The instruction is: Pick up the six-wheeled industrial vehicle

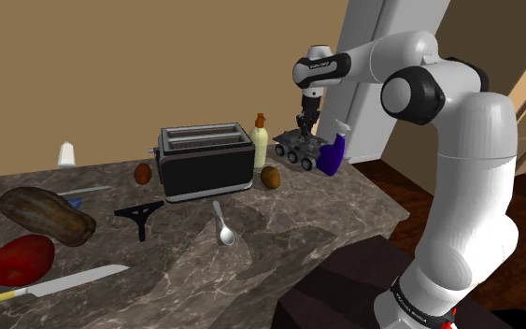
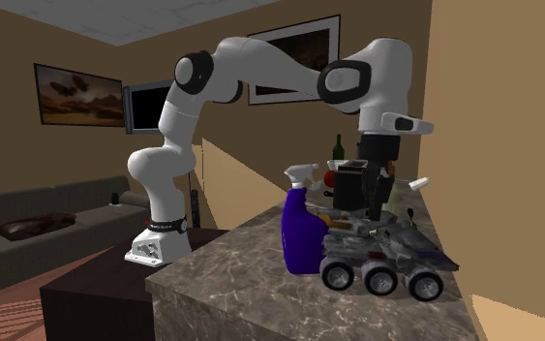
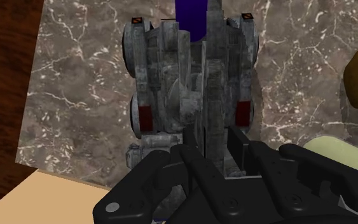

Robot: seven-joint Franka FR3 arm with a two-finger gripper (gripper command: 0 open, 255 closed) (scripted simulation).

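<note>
On dark marbled table [image 1: 279, 234], near its far corner, wheels down: grey six-wheeled industrial vehicle [image 1: 295, 150]. Directly above, at 12 o'clock, all-black claw [image 1: 305, 134], narrow, clasping the vehicle's raised middle. Just beside, at 3 o'clock in shoulder view, purple spray bottle [image 1: 331, 157].

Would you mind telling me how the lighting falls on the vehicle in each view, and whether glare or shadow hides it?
Shoulder view: even light, no glare, the vehicle shows plainly. Second exterior view: it sits dimmer beside the purple bottle, its underside shadowed. Wrist view: flat light, the black claw covers its near end.
</note>
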